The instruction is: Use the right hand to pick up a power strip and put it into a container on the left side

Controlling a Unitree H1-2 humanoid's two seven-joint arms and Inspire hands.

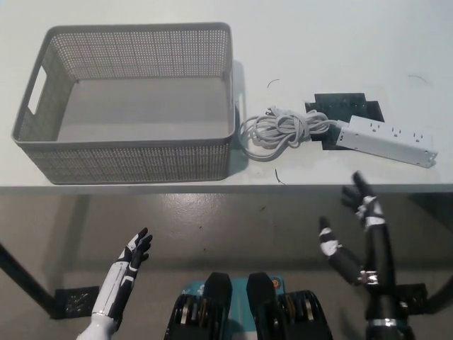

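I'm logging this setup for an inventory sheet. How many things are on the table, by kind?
Grey perforated basket: 1
White power strip with coiled cord: 1
Black mat under the strip: 1
Total: 3

The place reads as a robot test lab: a plain white surface (141,10) carries only a staged grey perforated plastic basket (127,99) at nine o'clock and a white power strip with coiled cord (386,139) at three o'clock, on black tape markers (347,106), above bare grey concrete floor (233,227).
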